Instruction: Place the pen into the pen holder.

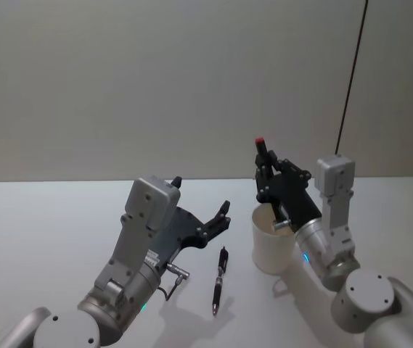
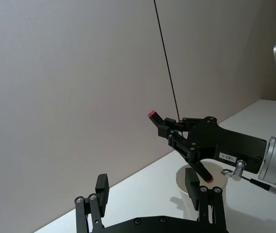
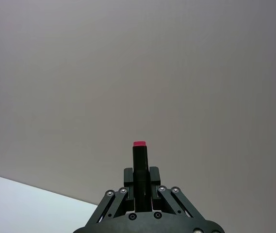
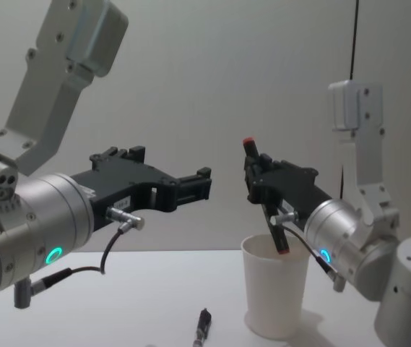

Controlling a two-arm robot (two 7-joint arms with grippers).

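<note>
Right fingers (image 1: 273, 168) clamped on red-capped pen (image 4: 279, 236), tip at pen holder (image 4: 274, 296) mouth; left fingers (image 2: 101, 187) apart.

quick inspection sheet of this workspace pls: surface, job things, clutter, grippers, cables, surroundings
surface: plain white table, no marks seen
job's things: white paper cup stands upright on the table; red-ended pen is held tilted over it, lower tip at the cup's mouth; second pen lies flat on the table, on the cup's left
clutter: nothing seen
grippers: right gripper shut on the red-ended pen above the cup; left gripper open, hovering above the table near the second pen, holding nothing
cables: thin black cable hangs down behind the right arm; short wire loop at the left wrist
surroundings: plain grey wall
</note>
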